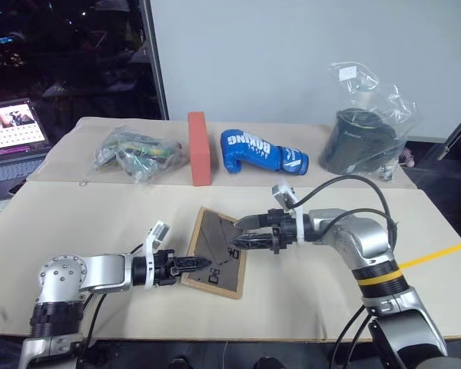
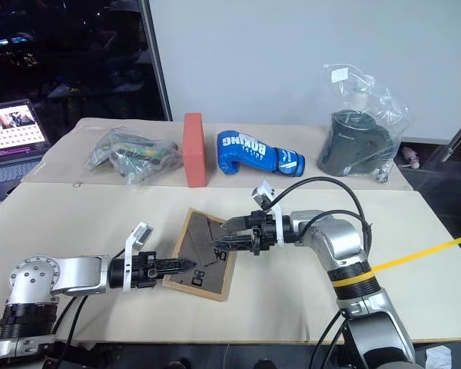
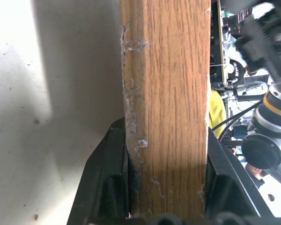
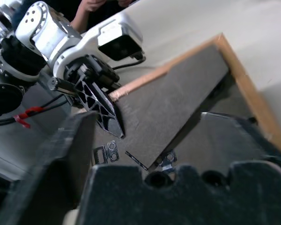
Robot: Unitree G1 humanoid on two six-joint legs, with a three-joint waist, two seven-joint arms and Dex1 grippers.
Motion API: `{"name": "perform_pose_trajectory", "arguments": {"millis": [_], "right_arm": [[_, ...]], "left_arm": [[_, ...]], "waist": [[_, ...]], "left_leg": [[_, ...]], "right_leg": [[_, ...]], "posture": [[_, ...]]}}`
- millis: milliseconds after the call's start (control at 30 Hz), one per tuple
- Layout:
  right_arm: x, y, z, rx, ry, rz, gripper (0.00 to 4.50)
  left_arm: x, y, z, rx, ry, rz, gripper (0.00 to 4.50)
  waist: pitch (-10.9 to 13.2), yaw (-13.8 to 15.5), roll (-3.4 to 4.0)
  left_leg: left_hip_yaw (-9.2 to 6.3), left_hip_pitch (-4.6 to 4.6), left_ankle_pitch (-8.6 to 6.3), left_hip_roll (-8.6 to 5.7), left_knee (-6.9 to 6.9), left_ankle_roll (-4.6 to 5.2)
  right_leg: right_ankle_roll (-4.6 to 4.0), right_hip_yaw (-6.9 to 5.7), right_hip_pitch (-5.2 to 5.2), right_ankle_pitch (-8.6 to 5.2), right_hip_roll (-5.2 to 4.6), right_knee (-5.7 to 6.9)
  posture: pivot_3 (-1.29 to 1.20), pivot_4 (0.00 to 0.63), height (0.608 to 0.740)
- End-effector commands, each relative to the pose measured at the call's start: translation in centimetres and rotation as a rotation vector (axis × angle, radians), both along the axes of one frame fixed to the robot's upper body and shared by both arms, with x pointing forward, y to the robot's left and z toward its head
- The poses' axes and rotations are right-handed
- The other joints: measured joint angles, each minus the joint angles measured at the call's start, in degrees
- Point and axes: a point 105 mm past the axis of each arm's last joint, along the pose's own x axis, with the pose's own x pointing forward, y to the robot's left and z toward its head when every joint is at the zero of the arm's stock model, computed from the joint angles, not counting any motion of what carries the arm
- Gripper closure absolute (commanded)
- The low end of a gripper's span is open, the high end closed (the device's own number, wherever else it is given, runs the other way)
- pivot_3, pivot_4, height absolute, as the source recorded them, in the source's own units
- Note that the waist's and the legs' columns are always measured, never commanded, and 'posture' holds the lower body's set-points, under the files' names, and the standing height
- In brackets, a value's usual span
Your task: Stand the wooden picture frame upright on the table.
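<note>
The wooden picture frame [image 1: 229,273] lies back-up on the table [image 1: 84,223], a little in front of the middle. Its dark easel leg [image 1: 213,240] is swung up off the dark back [image 4: 225,136]. My left gripper [image 1: 200,263] reaches in from the left and is shut on the frame's near left edge; the left wrist view shows that light-wood edge [image 3: 166,93] clamped between both black fingers [image 3: 107,178]. My right gripper [image 1: 237,233] comes in from the right, open, its fingers [image 4: 70,154] spread wide just above the back by the easel leg [image 4: 173,103].
On the narrower tabletop behind stand an orange-red block [image 1: 200,148], a blue boxing glove [image 1: 261,151], a plastic bag of items [image 1: 134,152] and a bagged dark object [image 1: 365,138]. A laptop [image 1: 11,134] sits at far left. A yellow strip [image 1: 438,254] crosses the right edge.
</note>
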Motion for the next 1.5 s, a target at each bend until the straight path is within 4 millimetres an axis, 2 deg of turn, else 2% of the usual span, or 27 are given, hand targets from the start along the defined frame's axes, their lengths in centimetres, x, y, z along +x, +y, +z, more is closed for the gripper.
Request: {"name": "perform_pose_trajectory", "arguments": {"millis": [33,167,333,467,600,700,800,867,967,1033,1100,1200,1300,1500], "right_arm": [[-0.4,0.9,-0.3,0.004,0.013,0.063,0.04],[-1.1,2.0,-1.0,-0.017,-0.005,0.120,0.04],[-3.2,2.8,-1.5,-0.022,-0.056,0.216,0.04],[-4.1,1.8,-1.1,-0.022,-0.164,0.229,0.04],[-3.3,0.2,-1.4,-0.085,-0.305,0.158,0.04],[-1.9,-1.6,-2.0,-0.153,-0.294,0.073,0.04],[-0.3,-6.0,-1.3,-0.234,-0.379,-0.056,0.04],[-0.1,-7.4,-0.8,-0.255,-0.419,-0.090,0.04],[1.1,-9.4,-0.2,-0.278,-0.620,-0.191,0.04],[2.5,-10.1,-0.3,-0.385,-0.888,-0.262,0.04],[2.8,-9.7,-0.3,-0.423,-1.102,-0.277,0.04],[3.1,-8.6,0.4,-0.389,-1.355,-0.394,0.04],[2.1,-6.4,0.7,-0.342,-1.608,-0.434,0.04],[0.5,-3.6,2.3,-0.266,-1.908,-0.440,0.04]], "left_arm": [[0.2,-0.6,1.0,0.007,-0.048,-0.033,3.34],[0.7,-0.8,1.8,-0.008,-0.075,-0.033,3.34],[0.9,-0.1,1.6,-0.015,-0.070,-0.004,3.34],[1.3,0.4,1.7,-0.043,-0.054,0.020,3.34],[1.5,0.6,1.8,-0.070,-0.029,0.024,3.34],[1.3,0.1,3.3,-0.133,-0.072,-0.012,3.34],[0.7,-0.2,4.3,-0.158,-0.107,-0.064,3.34],[0.5,-0.1,4.7,-0.176,-0.113,-0.076,3.34],[0.6,0.3,5.1,-0.224,-0.089,-0.072,3.34],[0.5,0.0,5.2,-0.247,-0.077,-0.091,3.34],[0.5,-0.3,5.3,-0.261,-0.067,-0.105,3.34],[0.4,-0.9,5.3,-0.274,-0.057,-0.116,3.34],[0.5,-1.7,5.5,-0.286,-0.068,-0.120,3.34],[0.5,-2.3,5.5,-0.283,-0.063,-0.116,3.34]], "waist": [[0.00,0.02,0.00],[0.00,0.04,0.01],[0.00,0.02,0.01],[0.01,0.18,0.01],[0.01,0.56,0.01],[0.01,0.66,0.01],[0.02,0.97,0.01],[0.04,1.44,-0.01],[0.03,1.33,-0.01],[0.03,0.87,-0.01],[0.03,0.81,-0.01],[0.03,0.72,-0.01],[0.03,0.99,-0.01],[0.03,1.26,-0.01]], "left_leg": [[0.00,-0.02,0.00,0.00,0.00,0.00],[0.00,-0.08,0.01,-0.01,0.00,-0.02],[0.00,-0.10,0.02,0.01,-0.01,-0.02],[0.00,-0.17,0.02,0.00,0.00,-0.03],[0.00,-0.26,0.03,0.00,0.03,-0.04],[0.00,-0.26,0.03,0.00,0.02,-0.04],[0.00,-0.30,0.03,-0.02,0.03,-0.04],[0.00,-0.37,0.03,-0.03,0.04,-0.04],[0.00,-0.37,0.03,-0.02,0.01,-0.04],[0.00,-0.36,0.03,-0.01,0.02,-0.04],[0.00,-0.36,0.04,-0.02,0.05,-0.04],[0.00,-0.35,0.05,-0.01,0.05,-0.05],[-0.01,-0.34,0.06,-0.02,0.04,-0.07],[-0.05,-0.34,0.15,-0.05,0.04,-0.20]], "right_leg": [[0.00,0.00,-0.06,0.00,0.00,0.04],[0.02,0.00,-0.15,-0.01,0.00,0.09],[0.02,0.00,-0.20,-0.02,0.02,0.15],[0.04,0.00,-0.25,-0.03,0.01,0.16],[0.07,0.00,-0.33,-0.04,0.01,0.15],[0.07,0.00,-0.35,-0.04,0.01,0.14],[0.04,0.00,-0.36,-0.02,-0.01,0.13],[0.04,-0.02,-0.35,-0.02,-0.02,0.08],[0.04,-0.03,-0.37,-0.02,-0.02,0.05],[0.07,-0.03,-0.37,-0.04,-0.01,0.07],[0.08,-0.03,-0.38,-0.04,-0.02,0.07],[0.06,-0.03,-0.39,-0.02,-0.01,0.12],[-0.15,-0.03,-0.38,0.10,-0.02,0.19],[-0.28,-0.03,-0.37,0.18,-0.03,0.22]], "posture": [[0.00,0.150,0.740],[0.00,0.150,0.740],[0.00,0.150,0.740],[0.00,0.150,0.740],[0.00,0.150,0.740],[0.00,0.150,0.740],[0.00,0.150,0.740],[0.00,0.150,0.740],[0.00,0.150,0.740],[0.00,0.150,0.740],[0.00,0.150,0.740],[0.00,0.150,0.740],[0.00,0.150,0.740],[0.00,0.150,0.740]]}}
